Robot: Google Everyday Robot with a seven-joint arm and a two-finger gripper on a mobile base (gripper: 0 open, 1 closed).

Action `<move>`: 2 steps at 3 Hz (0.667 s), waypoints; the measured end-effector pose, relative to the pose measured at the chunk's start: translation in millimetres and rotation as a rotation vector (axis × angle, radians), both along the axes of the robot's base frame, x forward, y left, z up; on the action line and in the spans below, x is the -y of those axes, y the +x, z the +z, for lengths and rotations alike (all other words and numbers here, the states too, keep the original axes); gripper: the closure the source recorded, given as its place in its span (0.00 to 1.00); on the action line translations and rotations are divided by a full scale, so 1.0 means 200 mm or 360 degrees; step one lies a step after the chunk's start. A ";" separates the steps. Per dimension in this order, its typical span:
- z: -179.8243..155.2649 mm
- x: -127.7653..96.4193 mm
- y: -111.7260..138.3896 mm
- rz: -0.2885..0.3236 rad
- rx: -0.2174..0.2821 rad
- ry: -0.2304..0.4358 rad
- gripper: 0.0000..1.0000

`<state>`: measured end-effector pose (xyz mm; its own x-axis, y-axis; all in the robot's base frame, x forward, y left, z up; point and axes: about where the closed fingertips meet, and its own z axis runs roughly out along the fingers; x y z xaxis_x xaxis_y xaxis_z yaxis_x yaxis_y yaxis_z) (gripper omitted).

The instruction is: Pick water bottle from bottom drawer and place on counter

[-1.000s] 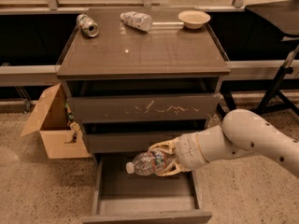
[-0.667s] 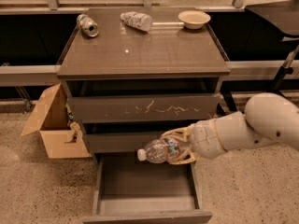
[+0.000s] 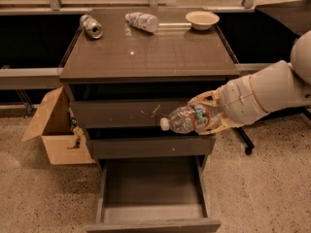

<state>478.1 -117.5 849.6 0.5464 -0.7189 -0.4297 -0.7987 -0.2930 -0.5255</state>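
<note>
Claw (image 3: pixel 208 116) is shut around the bottle (image 3: pixel 182 119), fingers wrapped over the label end, top and bottom. The bottle is held in the air and touches nothing else. It lies on its side with its long axis tilted, cap end down, and running along the cabinet front. The cap points away from the arm and across the scratched drawer front (image 3: pixel 126 114). The base end is buried in the claw.

Key relation: the counter (image 3: pixel 146 57) lies further back, about level with the claw, its front lip just beyond the upper finger. The claw hangs in front of the drawer stack, about level with the counter top, not over the slab. My read is that the next move goes up first, then in over the lip (a straight push inward would likely knock the cap against the counter edge).

The bottom drawer (image 3: pixel 103 193) is pulled open well below the claw, and the bottle is fully out of it.

Beyond the claw, at the far edge of the counter, are a can (image 3: pixel 91 26), a labelled bottle (image 3: pixel 142 21) and a bowl (image 3: pixel 202 19). All are well apart from the claw. The near half of the slab looks free for a landing. A cardboard box (image 3: pixel 53 130) sits on the floor off to the cap side, well apart and not in the way.

Pick looks done, place not yet.
</note>
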 end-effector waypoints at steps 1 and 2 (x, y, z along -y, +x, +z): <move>0.00 0.00 0.00 0.0000 0.0000 0.0000 1.00; 0.05 0.02 0.09 -0.0014 0.0029 -0.0015 1.00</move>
